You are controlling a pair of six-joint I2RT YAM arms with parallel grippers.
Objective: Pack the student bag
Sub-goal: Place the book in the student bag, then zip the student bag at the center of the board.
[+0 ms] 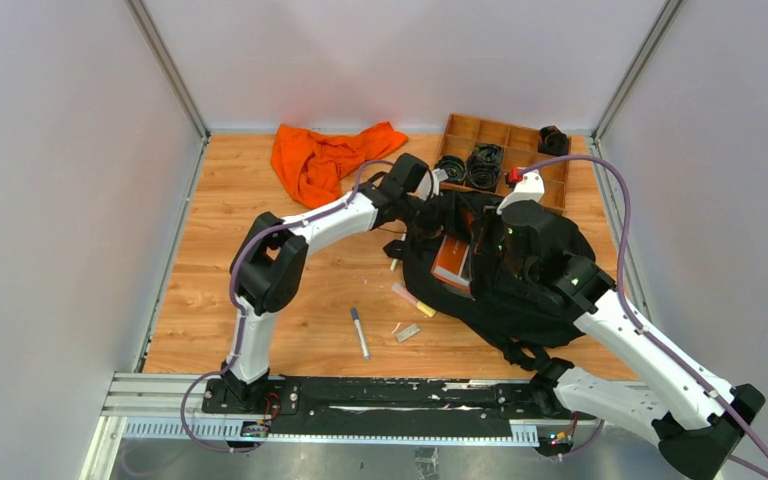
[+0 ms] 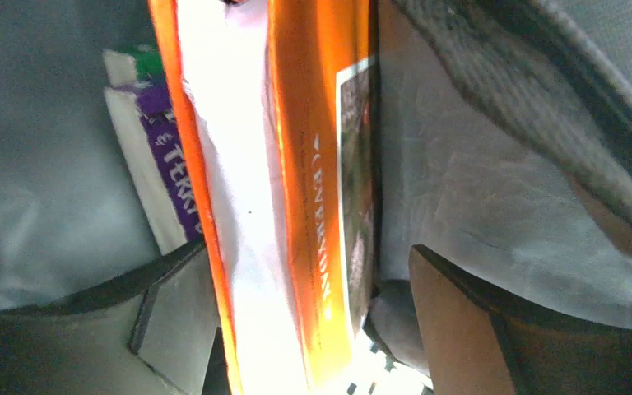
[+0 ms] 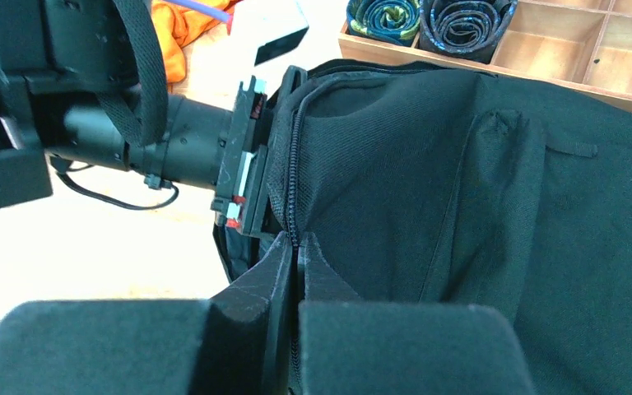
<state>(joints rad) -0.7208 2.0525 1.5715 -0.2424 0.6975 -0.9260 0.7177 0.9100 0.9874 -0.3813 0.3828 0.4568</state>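
Observation:
The student bag [image 1: 530, 290] lies black and open at the right middle of the table. My left gripper [image 2: 309, 251] reaches into its mouth and stands open. An orange book [image 2: 313, 164] stands between the fingers, with a gap on the right-hand side. A white and purple book [image 2: 164, 156] sits beside it against the grey lining [image 2: 494, 189]. From above, the orange book [image 1: 452, 262] shows in the opening. My right gripper [image 3: 297, 243] is shut on the bag's zipper edge [image 3: 295, 181] and holds it up, next to the left wrist [image 3: 181, 140].
An orange cloth [image 1: 325, 155] lies at the back. A wooden compartment tray [image 1: 520, 140] with rolled items stands at the back right, touching the bag. A marker [image 1: 359, 331], a pink and yellow highlighter [image 1: 412, 299] and a small eraser [image 1: 408, 333] lie left of the bag.

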